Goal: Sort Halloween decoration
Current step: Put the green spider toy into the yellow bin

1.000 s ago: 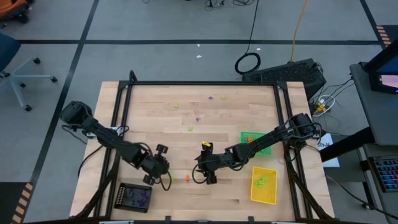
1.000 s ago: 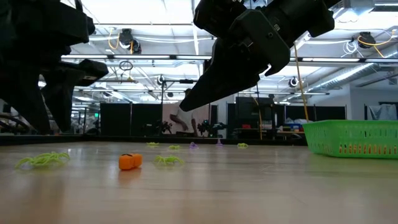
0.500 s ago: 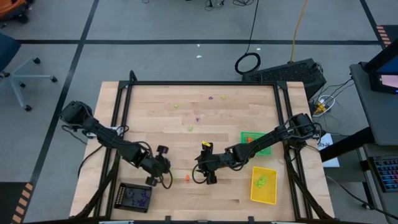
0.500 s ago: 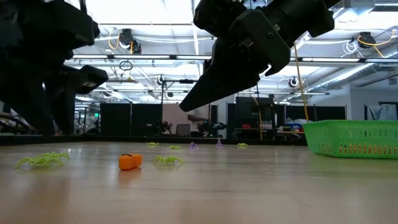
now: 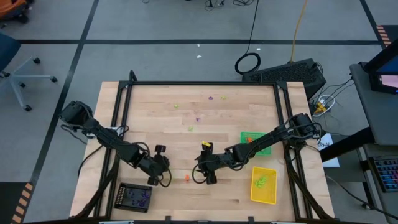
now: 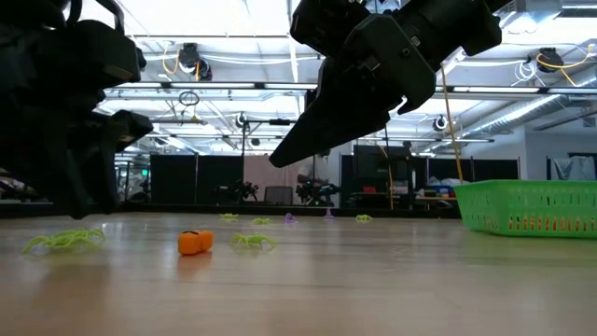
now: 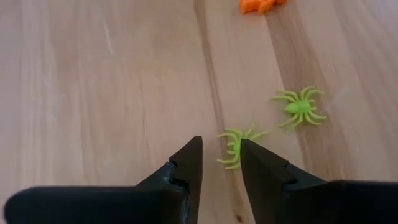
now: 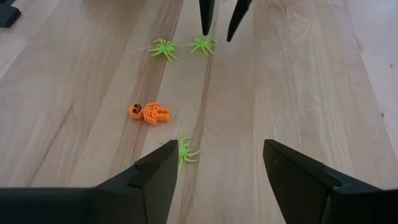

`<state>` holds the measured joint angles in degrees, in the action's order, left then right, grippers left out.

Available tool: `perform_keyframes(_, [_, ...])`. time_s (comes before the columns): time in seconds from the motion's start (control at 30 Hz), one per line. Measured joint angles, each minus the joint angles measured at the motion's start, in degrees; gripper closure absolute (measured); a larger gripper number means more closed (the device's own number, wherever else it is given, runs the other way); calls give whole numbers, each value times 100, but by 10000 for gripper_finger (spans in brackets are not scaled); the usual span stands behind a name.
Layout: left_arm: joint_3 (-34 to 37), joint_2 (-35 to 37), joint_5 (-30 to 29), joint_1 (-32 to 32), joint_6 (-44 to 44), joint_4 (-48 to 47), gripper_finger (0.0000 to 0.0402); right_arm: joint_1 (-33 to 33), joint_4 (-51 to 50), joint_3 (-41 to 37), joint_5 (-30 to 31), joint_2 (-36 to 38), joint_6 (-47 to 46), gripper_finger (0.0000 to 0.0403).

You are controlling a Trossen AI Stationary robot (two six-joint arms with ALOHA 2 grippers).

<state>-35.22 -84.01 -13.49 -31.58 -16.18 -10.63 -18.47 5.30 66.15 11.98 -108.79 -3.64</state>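
Two green spiders show in the left wrist view, the left gripper narrowly parted and empty above one, the right gripper wide by an orange figure, on the wooden table under ceiling lights.

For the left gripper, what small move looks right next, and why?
Probably lower the left gripper onto the lime green spider and close: its open fingers sit just short of it, apart from the second spider. The right gripper waits open nearby.
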Motion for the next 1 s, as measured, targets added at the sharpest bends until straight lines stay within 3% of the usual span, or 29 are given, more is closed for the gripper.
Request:
perform_keyframes(0.2, [0, 0, -5, -37, -125, -55, 239, 0, 0, 0, -1, 0, 0, 181])
perform_keyframes(0.33, [0, 0, 249, -111, 126, -54, 225, 0, 0, 0, -1, 0, 0, 181])
perform_keyframes(0.8, [0, 0, 403, -150, 313, -38, 299, 1, 1, -2, -1, 0, 2, 181])
perform_keyframes(1.0, [0, 0, 218, -148, 314, -31, 302, 1, 0, -2, -1, 0, 2, 181])
